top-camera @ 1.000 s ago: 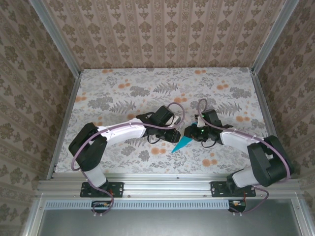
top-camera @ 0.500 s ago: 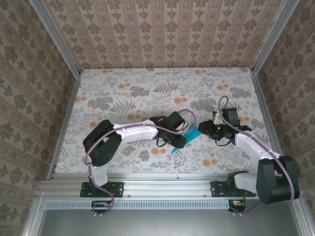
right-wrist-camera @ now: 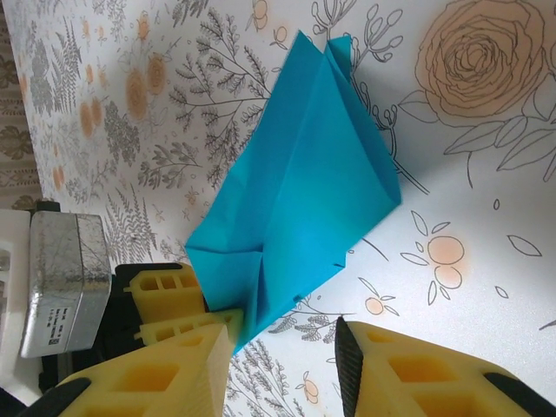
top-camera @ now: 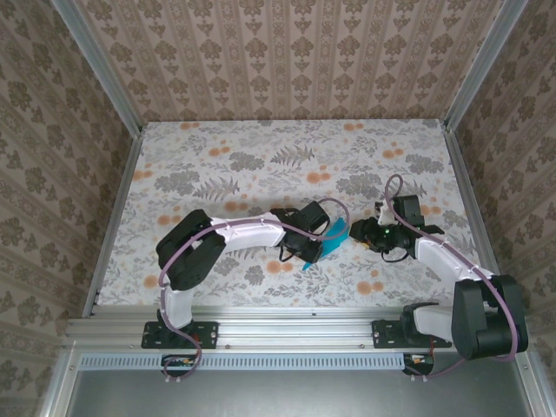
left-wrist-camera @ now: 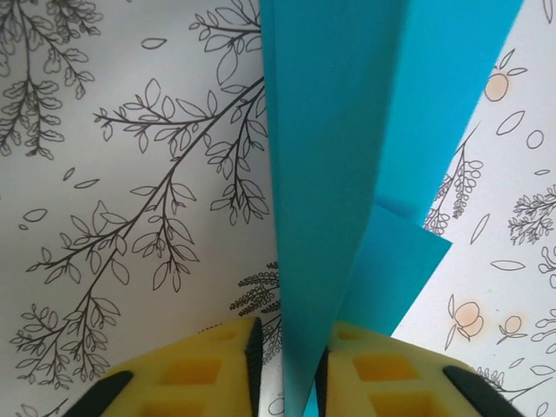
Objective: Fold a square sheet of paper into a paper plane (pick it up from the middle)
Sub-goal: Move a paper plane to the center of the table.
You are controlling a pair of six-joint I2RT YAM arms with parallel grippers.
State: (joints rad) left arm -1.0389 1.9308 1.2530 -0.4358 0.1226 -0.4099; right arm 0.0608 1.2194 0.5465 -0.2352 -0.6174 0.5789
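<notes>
The sheet of paper (top-camera: 330, 236) is teal-blue and folded into a long pointed shape with layered flaps, standing on edge just above the table's front middle. My left gripper (top-camera: 319, 248) is closing on it. In the left wrist view the folded paper (left-wrist-camera: 339, 174) rises between the yellow pads (left-wrist-camera: 248, 365), against the right one. My right gripper (top-camera: 354, 231) hangs just right of the paper, open and holding nothing. In the right wrist view the paper (right-wrist-camera: 295, 191) fans out ahead of my right gripper (right-wrist-camera: 282, 352). There the left gripper's fingers (right-wrist-camera: 165, 287) are closing around its lower corner.
The floral tablecloth (top-camera: 261, 165) covers the table inside wallpapered walls. Aluminium posts (top-camera: 115, 200) and a near rail (top-camera: 287, 328) bound it. The two arms nearly meet at the front middle.
The right gripper let go, pulled back to the right and opened. The left arm came down to the paper, and its jaws narrowed on it.
</notes>
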